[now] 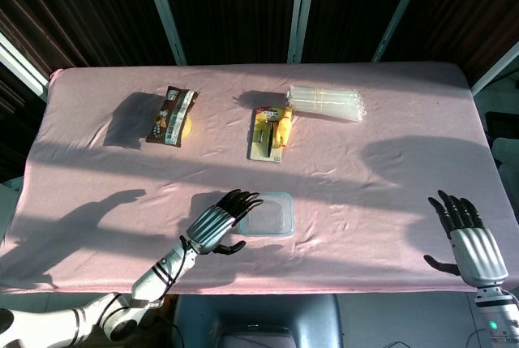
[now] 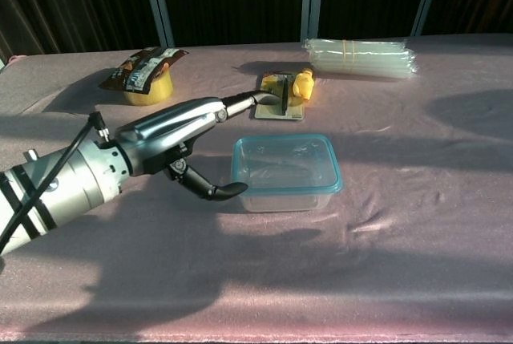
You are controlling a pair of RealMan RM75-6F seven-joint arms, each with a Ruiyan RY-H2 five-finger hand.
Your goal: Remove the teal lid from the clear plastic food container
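The clear plastic food container sits near the front middle of the table with its teal lid on top. My left hand hovers at the container's left side, fingers spread, fingertips reaching over the lid's left edge and the thumb close to the container's left wall. It holds nothing. My right hand is at the table's front right edge, fingers spread and empty, far from the container. The chest view does not show it.
Further back lie a brown snack packet on a yellow roll, a yellow carded tool and a bundle of clear tubes. A pink cloth covers the table.
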